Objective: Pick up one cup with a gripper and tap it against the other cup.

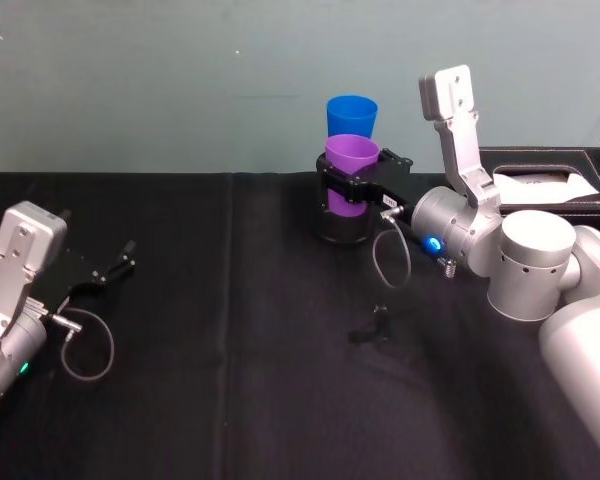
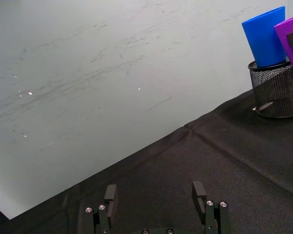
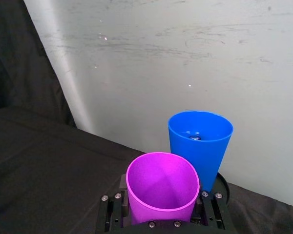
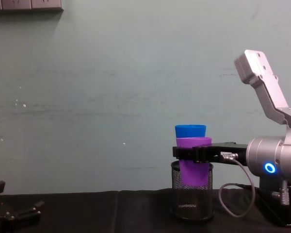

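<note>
The purple cup (image 1: 351,165) hangs upright in my right gripper (image 1: 346,188), which is shut on its middle. Looking down from the right wrist, the purple cup (image 3: 162,187) sits between the black fingers (image 3: 212,209). The blue cup (image 1: 351,114) stands just behind it, on top of a black mesh pen holder (image 1: 342,226). From the chest, the purple cup (image 4: 194,171) overlaps the blue cup (image 4: 190,130) and hangs in front of the holder (image 4: 191,200). I cannot tell whether the two cups touch. My left gripper (image 1: 107,270) rests open at the left, far from both cups.
A black box (image 1: 546,181) with white paper on it sits at the back right, behind my right arm. A small black part (image 1: 376,325) lies on the black cloth in front of the holder. The pale wall rises close behind the cups.
</note>
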Available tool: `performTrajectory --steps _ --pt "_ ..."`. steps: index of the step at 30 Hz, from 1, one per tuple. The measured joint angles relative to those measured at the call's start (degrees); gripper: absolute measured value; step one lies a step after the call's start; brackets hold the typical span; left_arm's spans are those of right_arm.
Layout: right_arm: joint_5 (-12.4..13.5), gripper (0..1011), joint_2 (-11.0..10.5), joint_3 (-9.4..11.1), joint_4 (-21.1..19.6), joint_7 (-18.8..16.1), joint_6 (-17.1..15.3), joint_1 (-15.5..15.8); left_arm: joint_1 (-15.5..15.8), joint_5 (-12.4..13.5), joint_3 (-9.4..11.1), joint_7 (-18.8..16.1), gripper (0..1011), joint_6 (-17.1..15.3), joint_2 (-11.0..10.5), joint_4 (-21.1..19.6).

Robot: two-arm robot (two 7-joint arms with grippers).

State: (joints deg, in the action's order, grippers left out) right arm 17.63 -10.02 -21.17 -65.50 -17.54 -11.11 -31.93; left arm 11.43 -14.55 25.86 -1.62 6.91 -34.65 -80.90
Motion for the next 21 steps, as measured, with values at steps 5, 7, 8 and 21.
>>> performTrajectory --steps 5,7,8,21 --pt "0.0 723 0.0 0.0 0.0 0.0 0.0 0.0 0.0 0.0 0.0 0.0 1000 0.0 0.0 0.0" --pt "0.0 723 0.0 0.0 0.0 0.0 0.0 0.0 0.0 0.0 0.0 0.0 1000 0.0 0.0 0.0" --pt "0.0 723 0.0 0.0 0.0 0.0 0.0 0.0 0.0 0.0 0.0 0.0 1000 0.0 0.0 0.0" --pt "0.0 723 0.0 0.0 0.0 0.0 0.0 0.0 0.0 0.0 0.0 0.0 1000 0.0 0.0 0.0"
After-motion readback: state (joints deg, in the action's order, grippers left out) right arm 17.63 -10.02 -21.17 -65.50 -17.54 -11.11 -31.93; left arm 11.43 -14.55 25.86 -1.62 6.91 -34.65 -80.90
